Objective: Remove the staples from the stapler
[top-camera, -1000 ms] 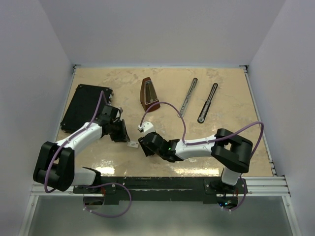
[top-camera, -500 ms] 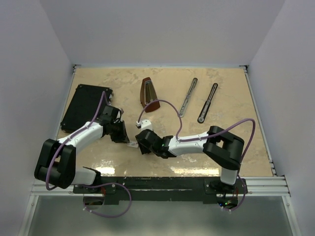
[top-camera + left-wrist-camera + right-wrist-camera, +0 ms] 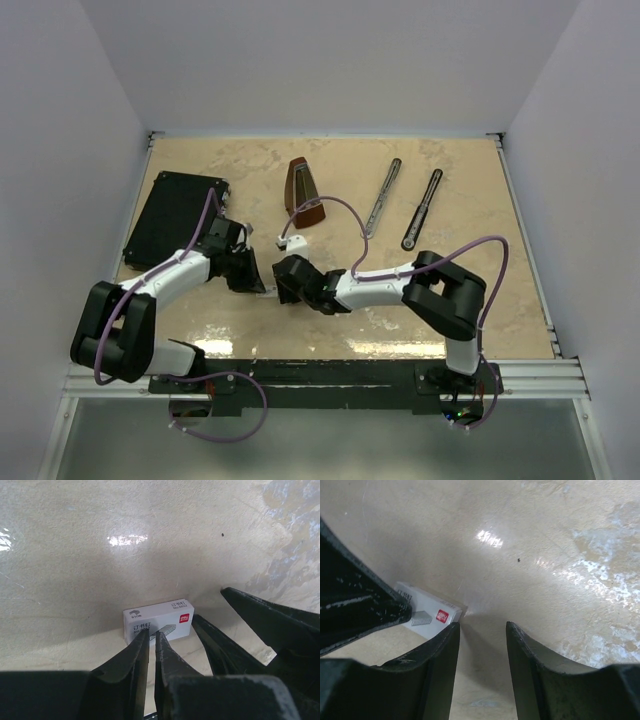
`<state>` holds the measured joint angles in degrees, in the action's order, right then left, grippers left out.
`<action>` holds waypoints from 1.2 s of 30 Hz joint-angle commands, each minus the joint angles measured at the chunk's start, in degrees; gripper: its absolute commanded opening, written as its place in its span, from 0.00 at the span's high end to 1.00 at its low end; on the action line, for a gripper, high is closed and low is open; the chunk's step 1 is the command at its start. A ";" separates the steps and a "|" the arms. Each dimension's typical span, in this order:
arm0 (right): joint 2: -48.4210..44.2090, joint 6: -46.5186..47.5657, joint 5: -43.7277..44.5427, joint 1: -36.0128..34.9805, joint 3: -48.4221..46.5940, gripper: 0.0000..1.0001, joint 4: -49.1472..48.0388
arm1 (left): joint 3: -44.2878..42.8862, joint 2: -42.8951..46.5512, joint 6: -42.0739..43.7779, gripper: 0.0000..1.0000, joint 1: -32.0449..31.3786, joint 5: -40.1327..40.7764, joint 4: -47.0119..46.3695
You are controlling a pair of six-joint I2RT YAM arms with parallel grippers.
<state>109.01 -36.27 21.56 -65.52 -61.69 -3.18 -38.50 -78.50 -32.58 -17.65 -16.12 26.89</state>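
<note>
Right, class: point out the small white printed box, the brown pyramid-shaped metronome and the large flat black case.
Small white printed box (image 3: 155,616): left wrist view, printed top face.
Brown pyramid-shaped metronome (image 3: 303,193): top external view, front face.
Large flat black case (image 3: 168,220): top external view, middle of lid.

We count two arms, each with one gripper: the left gripper (image 3: 151,636) and the right gripper (image 3: 482,627). Between them lies one small white box (image 3: 157,621). At the far left we see one flat black case (image 3: 168,215). In the far middle stands one brown metronome (image 3: 300,185). At the far right lie two slim stapler bars: one silvery bar (image 3: 382,197) and one darker bar (image 3: 421,209).
</note>
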 commanded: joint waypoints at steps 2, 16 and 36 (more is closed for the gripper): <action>-2.65 -4.42 0.15 2.32 4.12 0.53 -0.51 | 0.45 1.15 -1.17 0.85 -0.10 -0.41 -0.36; -36.92 2.08 2.68 4.43 -1.30 0.30 24.78 | -23.18 13.62 4.19 0.65 -0.10 -3.21 7.21; -57.51 1.64 0.14 4.43 -7.92 0.01 27.79 | -13.45 40.70 3.14 0.00 -0.10 -8.40 -13.62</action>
<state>52.10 -33.61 21.52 -61.01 -70.65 25.41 -53.63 -39.62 -29.34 -17.67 -23.83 17.56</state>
